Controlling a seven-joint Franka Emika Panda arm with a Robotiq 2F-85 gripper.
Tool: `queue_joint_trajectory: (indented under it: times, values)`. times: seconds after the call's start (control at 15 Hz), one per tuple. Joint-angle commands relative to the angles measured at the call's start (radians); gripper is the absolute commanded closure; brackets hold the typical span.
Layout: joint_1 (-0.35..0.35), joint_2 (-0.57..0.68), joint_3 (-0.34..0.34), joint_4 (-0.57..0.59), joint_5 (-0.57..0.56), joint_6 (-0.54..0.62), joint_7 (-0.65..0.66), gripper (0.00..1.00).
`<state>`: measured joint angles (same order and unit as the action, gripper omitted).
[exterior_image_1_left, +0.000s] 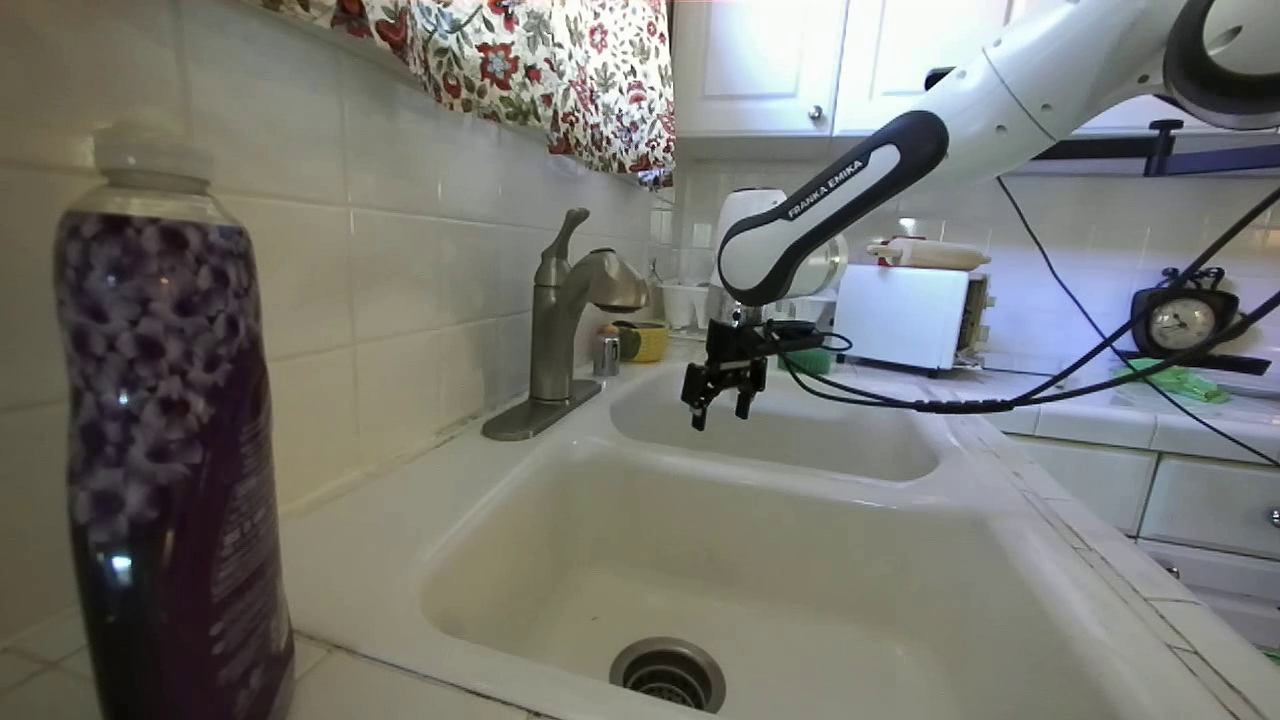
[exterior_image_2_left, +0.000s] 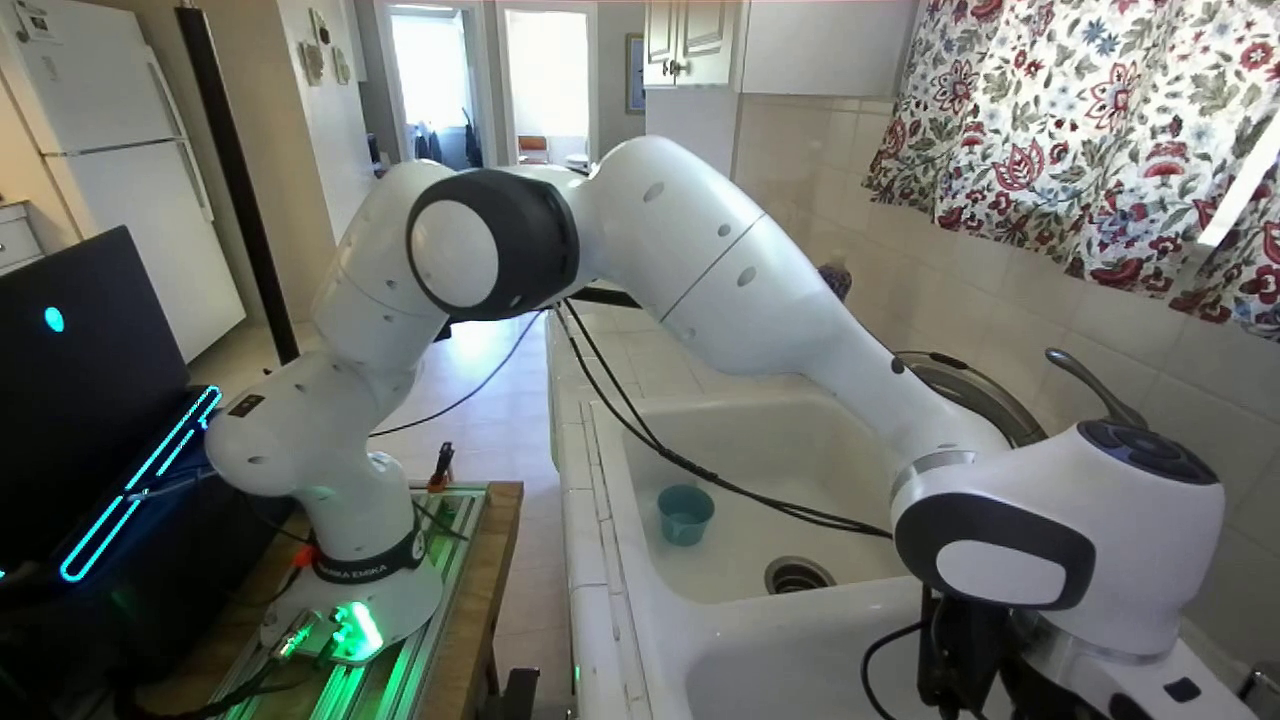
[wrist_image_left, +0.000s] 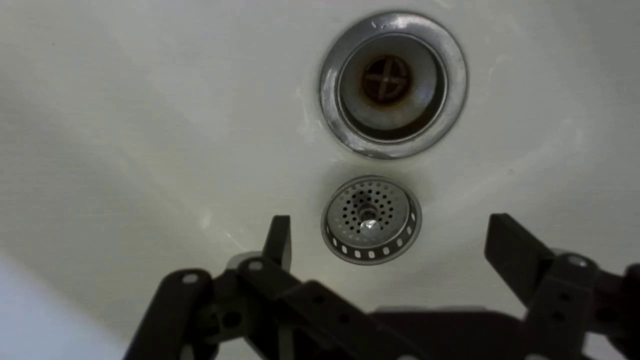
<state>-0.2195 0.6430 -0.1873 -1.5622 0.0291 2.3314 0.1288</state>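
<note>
My gripper (exterior_image_1_left: 721, 412) is open and empty, pointing down over the far basin (exterior_image_1_left: 800, 445) of the white double sink in an exterior view. In the wrist view its two black fingers (wrist_image_left: 390, 230) stand wide apart. A round metal sink strainer (wrist_image_left: 371, 220) with a centre knob lies on the basin floor, seen between the fingers and below them. Its rim seems tilted. A metal drain (wrist_image_left: 392, 85) with a rusty cross at its bottom is just beyond the strainer. The fingers touch nothing. In an exterior view the fingertips are out of frame, and only the black gripper body (exterior_image_2_left: 960, 640) shows.
A faucet (exterior_image_1_left: 570, 320) stands behind the sink, beside the gripper. A purple bottle (exterior_image_1_left: 175, 450) stands at the near counter end. A teal cup (exterior_image_2_left: 686, 515) sits in the neighbouring basin. A white toaster oven (exterior_image_1_left: 900, 315) with a rolling pin stands behind. Cables (exterior_image_1_left: 960, 405) hang from the arm.
</note>
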Motion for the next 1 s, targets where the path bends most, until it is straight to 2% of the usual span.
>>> queue_joint_trajectory:
  times: [0.0, 0.53, 0.93]
  values:
    - [-0.024, 0.091, 0.016, 0.117, 0.045, -0.043, 0.027, 0.0]
    - [-0.05, 0.211, 0.031, 0.242, 0.105, -0.046, 0.072, 0.0]
    - [-0.057, 0.294, 0.026, 0.332, 0.103, -0.031, 0.109, 0.0]
